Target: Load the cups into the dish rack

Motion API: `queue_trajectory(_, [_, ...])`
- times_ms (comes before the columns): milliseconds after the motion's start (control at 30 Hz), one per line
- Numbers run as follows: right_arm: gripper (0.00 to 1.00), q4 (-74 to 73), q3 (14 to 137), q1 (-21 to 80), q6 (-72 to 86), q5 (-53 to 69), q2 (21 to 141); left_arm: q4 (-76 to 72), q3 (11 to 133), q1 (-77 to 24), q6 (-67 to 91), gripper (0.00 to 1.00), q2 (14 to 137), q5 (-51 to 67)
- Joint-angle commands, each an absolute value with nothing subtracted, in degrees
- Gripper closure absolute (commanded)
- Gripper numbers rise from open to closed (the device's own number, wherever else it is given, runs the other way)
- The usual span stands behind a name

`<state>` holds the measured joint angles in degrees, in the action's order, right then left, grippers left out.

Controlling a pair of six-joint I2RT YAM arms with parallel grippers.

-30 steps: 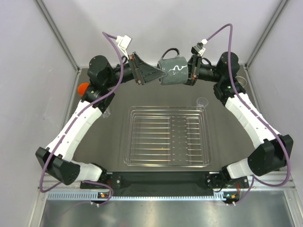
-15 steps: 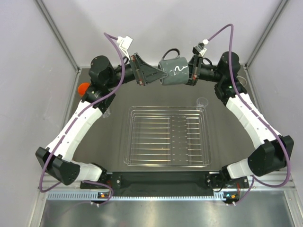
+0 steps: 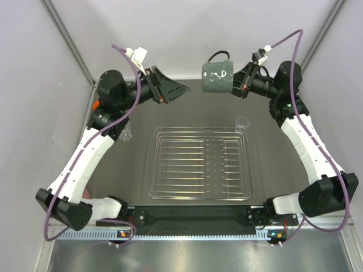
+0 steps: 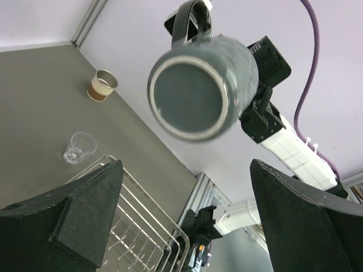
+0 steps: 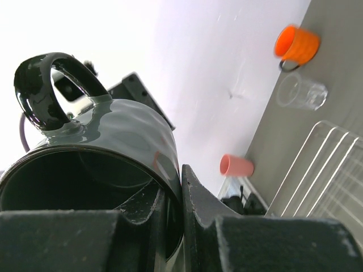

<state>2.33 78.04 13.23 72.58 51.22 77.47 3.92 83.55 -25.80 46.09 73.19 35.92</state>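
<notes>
- The dish rack point(image 3: 199, 164) lay flat at centre frame, with the cups outside it.
- The dark grey cup point(image 3: 218, 79) hung sideways in the air at upper centre. The right gripper point(image 3: 235, 86) pinched its rim wall, that arm stretched leftward.
- The left gripper point(image 3: 180, 88) faced the cup's base, jaws spread wide, apart from it.
- A clear cup point(image 3: 242, 122) stood just beyond the rack's upper right corner, seemingly holding nothing.

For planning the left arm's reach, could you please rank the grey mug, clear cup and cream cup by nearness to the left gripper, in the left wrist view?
1. Grey mug, straight ahead, held aloft.
2. Clear cup, on the table by the dish rack.
3. Cream cup, beyond it.
</notes>
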Motion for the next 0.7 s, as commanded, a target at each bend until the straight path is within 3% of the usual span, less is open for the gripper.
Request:
queue_trajectory(0, [1.00,10.0,78.1,12.0,75.6,51.1,74.2,0.6,80.9,-23.4,46.8,0.02,70.4,41.8])
queue_trajectory(300, [1.00,11.5,80.6,16.0,77.3,53.5,77.3,-15.3,81.0,-22.9,57.6,0.01,75.5,47.5])
queue_trajectory(667, [1.00,9.1,83.5,18.7,75.5,54.1,80.4,-15.7,84.4,-23.6,57.9,0.01,78.7,46.0])
